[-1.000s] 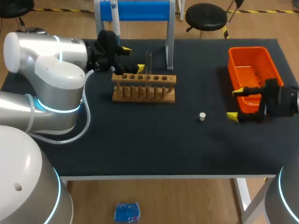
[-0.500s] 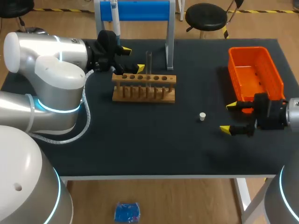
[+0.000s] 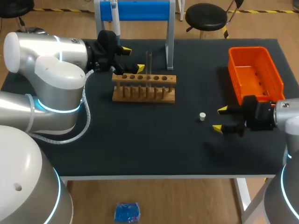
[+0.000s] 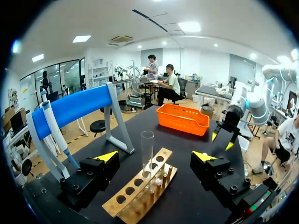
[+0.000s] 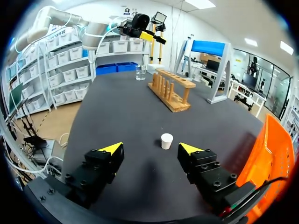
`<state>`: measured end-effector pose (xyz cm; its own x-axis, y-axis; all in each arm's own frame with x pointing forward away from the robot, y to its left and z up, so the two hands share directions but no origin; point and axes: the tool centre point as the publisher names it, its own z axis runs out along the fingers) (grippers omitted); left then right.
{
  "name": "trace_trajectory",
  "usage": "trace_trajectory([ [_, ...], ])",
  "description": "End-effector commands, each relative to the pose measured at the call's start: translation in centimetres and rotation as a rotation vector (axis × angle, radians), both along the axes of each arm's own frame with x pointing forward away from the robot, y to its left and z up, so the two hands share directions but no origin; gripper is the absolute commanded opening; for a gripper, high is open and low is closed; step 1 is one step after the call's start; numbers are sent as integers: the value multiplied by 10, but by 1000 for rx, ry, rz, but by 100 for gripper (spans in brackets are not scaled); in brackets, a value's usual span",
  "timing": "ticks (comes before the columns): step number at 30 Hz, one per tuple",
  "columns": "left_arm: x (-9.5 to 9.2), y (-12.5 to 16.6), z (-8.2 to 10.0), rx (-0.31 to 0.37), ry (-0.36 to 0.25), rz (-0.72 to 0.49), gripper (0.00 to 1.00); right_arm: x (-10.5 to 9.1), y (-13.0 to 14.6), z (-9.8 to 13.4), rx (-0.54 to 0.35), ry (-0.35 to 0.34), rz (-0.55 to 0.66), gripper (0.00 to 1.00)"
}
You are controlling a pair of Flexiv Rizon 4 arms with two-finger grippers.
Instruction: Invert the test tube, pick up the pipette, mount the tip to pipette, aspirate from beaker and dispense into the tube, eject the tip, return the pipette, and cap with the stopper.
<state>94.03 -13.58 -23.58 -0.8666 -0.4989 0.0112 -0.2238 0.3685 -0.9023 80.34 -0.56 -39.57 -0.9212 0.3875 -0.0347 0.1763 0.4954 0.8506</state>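
Wooden rack [image 3: 144,87] on the black table [image 3: 140,149] in the head view, with a clear test tube [image 3: 149,62] upright in it. The left gripper [image 3: 133,59] hangs beside the tube, wide open and empty. The white stopper [image 3: 202,116] lies just ahead of the right gripper [image 3: 219,119], which is also spread and empty. The left wrist view shows the tube between the fingers, touching neither. In the right wrist view the stopper stands slightly ahead of the fingers.
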Motion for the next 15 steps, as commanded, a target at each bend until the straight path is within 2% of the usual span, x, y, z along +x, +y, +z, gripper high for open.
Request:
trace_trajectory([
  [1, 0, 0, -1, -3, -1, -1, 100, 9, 9, -9, -8, 1, -2, 81],
  [15, 0, 0, -1, -3, -1, -1, 100, 30, 27, -23, -47, -14, -12, 64],
])
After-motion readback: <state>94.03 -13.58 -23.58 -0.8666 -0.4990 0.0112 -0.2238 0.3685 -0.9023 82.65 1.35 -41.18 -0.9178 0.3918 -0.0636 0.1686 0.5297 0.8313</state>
